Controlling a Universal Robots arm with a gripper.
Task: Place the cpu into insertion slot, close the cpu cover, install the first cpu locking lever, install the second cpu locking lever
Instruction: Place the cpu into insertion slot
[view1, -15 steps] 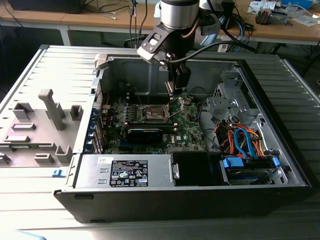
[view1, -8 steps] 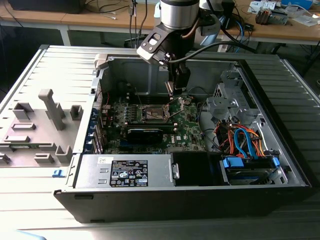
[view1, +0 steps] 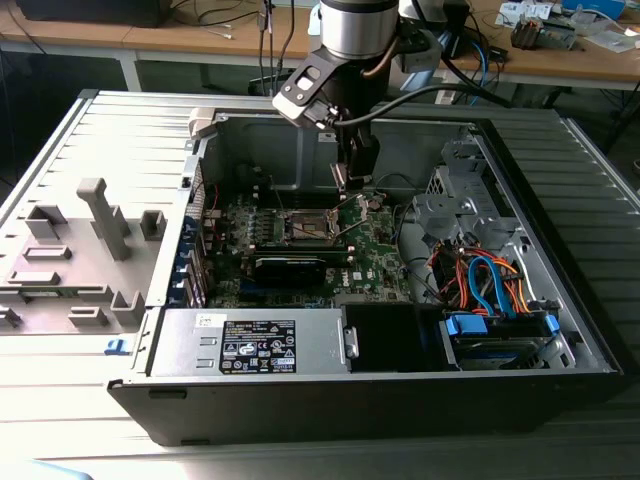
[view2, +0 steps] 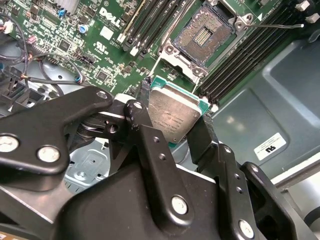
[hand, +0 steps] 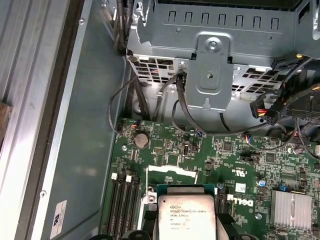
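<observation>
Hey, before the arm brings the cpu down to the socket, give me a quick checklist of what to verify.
1. Grip on the cpu: ok, jaws shut on two opposite edges.
2. Insertion slot empty: ok, its dark centre is bare.
3. Slot uncovered: ok, nothing lies across it.
4. Cpu over the slot: not ok, it hangs off to one side.
5. Cpu corner orientation matching the slot: cannot tell.
</observation>
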